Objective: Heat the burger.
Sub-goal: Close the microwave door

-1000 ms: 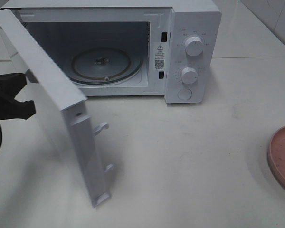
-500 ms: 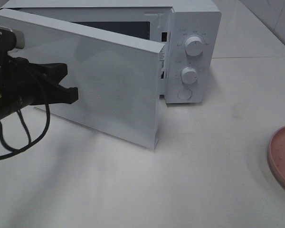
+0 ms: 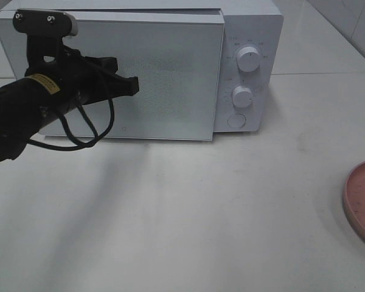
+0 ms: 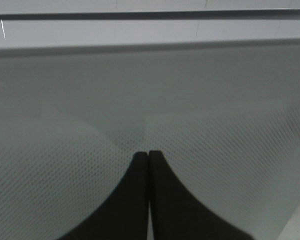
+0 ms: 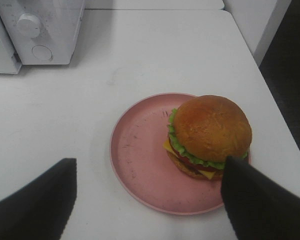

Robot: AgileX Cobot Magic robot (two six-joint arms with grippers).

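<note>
The burger (image 5: 210, 132), with its brown bun, green lettuce and yellow cheese, sits on the right part of a round pink plate (image 5: 140, 160). My right gripper (image 5: 147, 162) hovers open over the plate, one finger on each side, touching nothing. In the exterior high view only the plate's edge (image 3: 362, 198) shows at the right border; the burger and right gripper are out of that frame. The white microwave (image 3: 246, 36) stands at the back with its door (image 3: 170, 79) nearly shut, still slightly ajar. My left gripper (image 3: 135, 85) is shut, its fingertips (image 4: 140, 165) pressed on the door's dotted window.
Two round knobs (image 3: 249, 59) and a button (image 3: 236, 120) are on the microwave's right panel. White tabletop (image 3: 201, 207) stretches between the microwave and the plate. The table's right edge (image 5: 270, 90) runs close to the plate.
The microwave door has swung from wide open to nearly shut. My left arm moved right and toward the microwave with it. The plate has not moved.
</note>
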